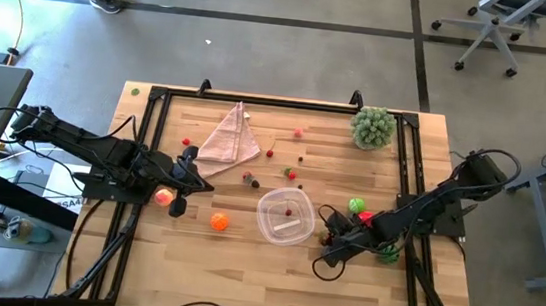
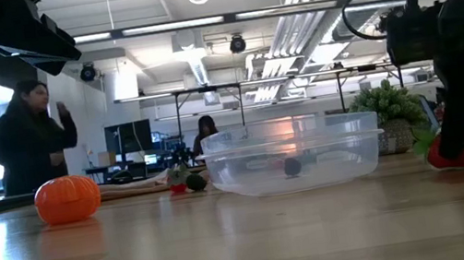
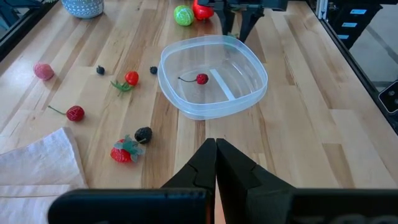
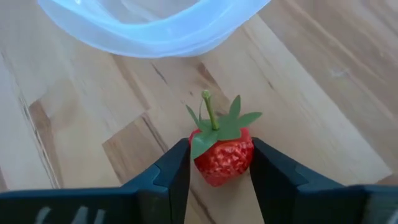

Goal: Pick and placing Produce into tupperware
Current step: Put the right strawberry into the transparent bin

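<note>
The right gripper (image 4: 219, 167) sits low on the desk (image 1: 242, 271) just beside the tupperware (image 1: 284, 217), its jaws closed against both sides of a strawberry (image 4: 222, 151). A cherry (image 3: 201, 78) lies inside the tupperware. On the tupperware's other side, the left gripper (image 3: 216, 163) has its jaws pressed together, holding nothing.

Right gripper (image 4: 216, 163): on the table (image 1: 242, 271), a strawberry (image 4: 222, 151) between its fingers.
Tub (image 1: 284, 216): just ahead of the right gripper, between both grippers.
Cherry (image 3: 200, 79): inside the tub.
Left gripper (image 1: 180, 200): across the tub from the right gripper.
Peach (image 1: 163, 198): below the left gripper.
Orange (image 1: 219, 222): just beside the left gripper, toward the tub.
Cloth (image 1: 229, 139): behind the left gripper.
Plant (image 1: 373, 128): far corner, behind the right gripper.
</note>
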